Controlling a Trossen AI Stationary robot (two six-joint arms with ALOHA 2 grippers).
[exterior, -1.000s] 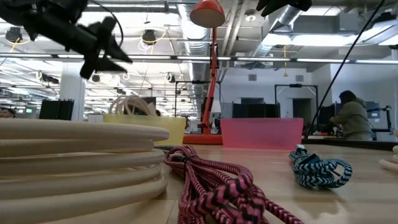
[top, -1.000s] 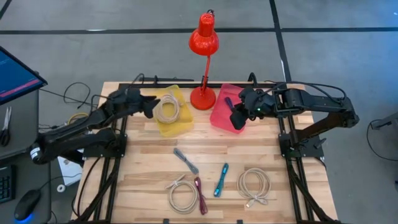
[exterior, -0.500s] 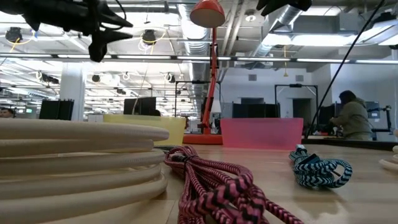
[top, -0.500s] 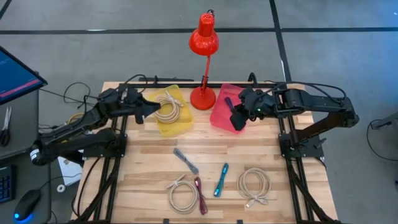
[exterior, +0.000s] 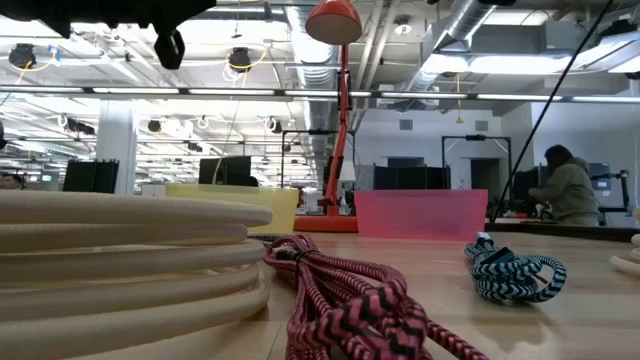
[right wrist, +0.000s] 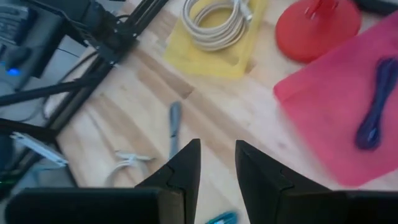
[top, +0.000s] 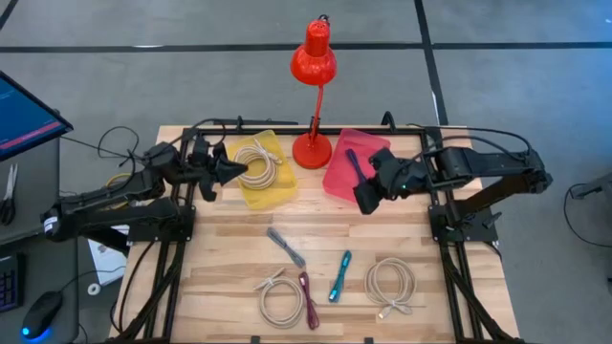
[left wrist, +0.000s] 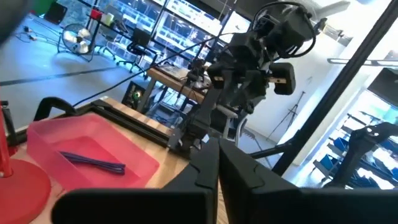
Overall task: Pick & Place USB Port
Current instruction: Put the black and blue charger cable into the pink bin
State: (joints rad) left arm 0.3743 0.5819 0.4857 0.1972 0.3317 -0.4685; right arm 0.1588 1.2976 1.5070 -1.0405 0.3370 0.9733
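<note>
The left gripper hangs by the yellow tray near the table's back edge. Its fingers are closed on nothing. The right gripper is over the pink tray's front edge, fingers a little apart, also holding nothing. A purple cable lies in the pink tray. A cream cable lies in the yellow one.

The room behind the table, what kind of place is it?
Probably a big open workshop or lab: bare ceiling pipes, rows of strip lights, and a person working at a far bench.
</note>
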